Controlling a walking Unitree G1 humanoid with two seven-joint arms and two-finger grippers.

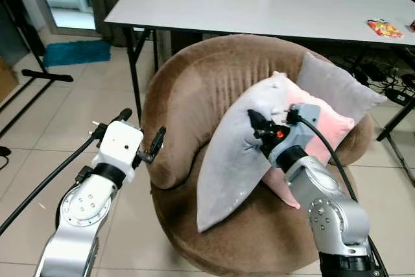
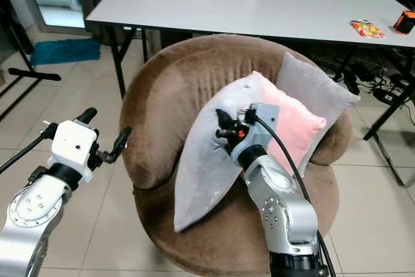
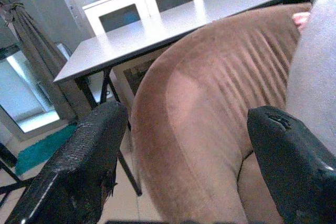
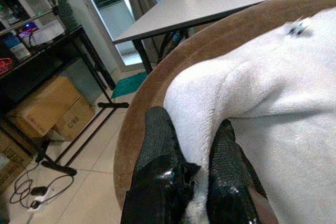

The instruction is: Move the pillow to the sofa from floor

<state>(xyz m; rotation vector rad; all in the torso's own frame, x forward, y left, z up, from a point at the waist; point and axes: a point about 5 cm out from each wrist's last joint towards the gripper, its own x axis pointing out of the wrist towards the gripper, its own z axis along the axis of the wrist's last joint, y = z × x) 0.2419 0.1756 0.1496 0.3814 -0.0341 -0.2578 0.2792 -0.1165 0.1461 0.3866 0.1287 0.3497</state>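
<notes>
A pale grey pillow (image 1: 237, 154) leans upright inside the round brown sofa (image 1: 194, 95), its lower corner on the seat. My right gripper (image 1: 258, 131) is shut on a fold of the pillow's near face; in the right wrist view the black fingers (image 4: 226, 182) pinch white fleece (image 4: 262, 98). Left of the sofa's arm, my left gripper (image 1: 142, 135) stands open with nothing between its fingers (image 3: 79, 166); the sofa's ribbed back (image 3: 210, 103) lies ahead of it.
A pink pillow (image 1: 324, 124) and a grey pillow (image 1: 337, 89) rest against the sofa's right side. Behind the sofa stands a grey table (image 1: 259, 4) with a snack packet (image 1: 384, 28). A teal mat (image 1: 74, 51) and black stand legs (image 1: 39, 76) lie on the tiled floor at left.
</notes>
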